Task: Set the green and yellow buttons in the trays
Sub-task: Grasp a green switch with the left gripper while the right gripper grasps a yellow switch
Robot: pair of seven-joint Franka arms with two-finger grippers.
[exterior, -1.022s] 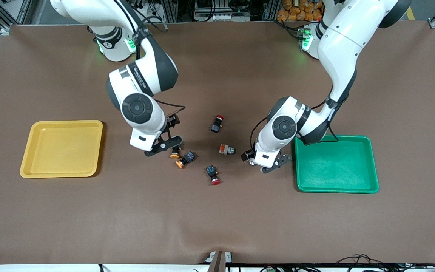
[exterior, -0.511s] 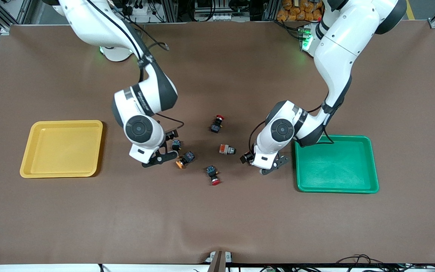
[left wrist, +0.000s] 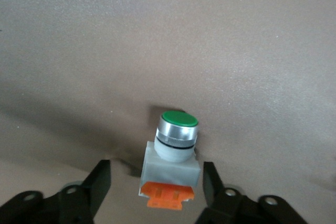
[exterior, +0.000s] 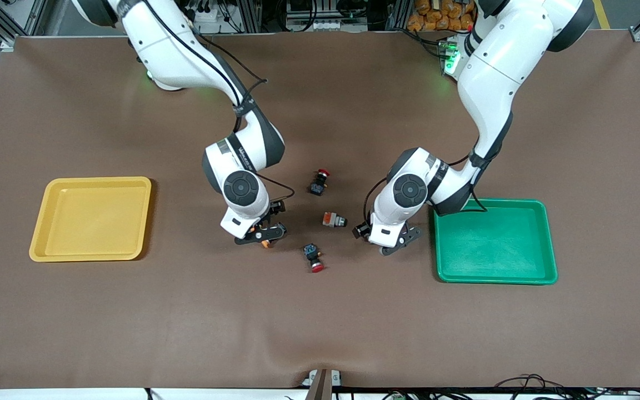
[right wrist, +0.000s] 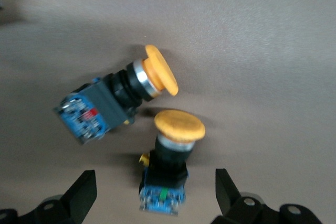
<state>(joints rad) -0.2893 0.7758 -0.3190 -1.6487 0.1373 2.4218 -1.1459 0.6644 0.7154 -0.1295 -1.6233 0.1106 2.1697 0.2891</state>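
Note:
A white-bodied button with a green cap [left wrist: 179,118] and an orange block stands on the brown table between the fingers of my left gripper [left wrist: 156,183]. A gap shows on each side, so the gripper is open. In the front view my left gripper [exterior: 391,243] is low beside the green tray [exterior: 495,244] and hides that button. My right gripper [exterior: 260,235] is open and straddles one black-bodied yellow-capped button [right wrist: 172,153]. A second yellow-capped button [right wrist: 122,99] lies tilted just next to it. Another white and orange button [exterior: 334,220] lies between the two grippers. The yellow tray [exterior: 91,219] is at the right arm's end.
Two black buttons with red caps lie near the middle, one [exterior: 319,182] farther from the front camera, one [exterior: 314,258] nearer. Both trays hold nothing. Bare brown table surrounds the cluster.
My right arm has swung toward the table's middle and come down over the two yellow-capped buttons. The left gripper's fingers have narrowed around the green-capped button; that arm barely shifted.

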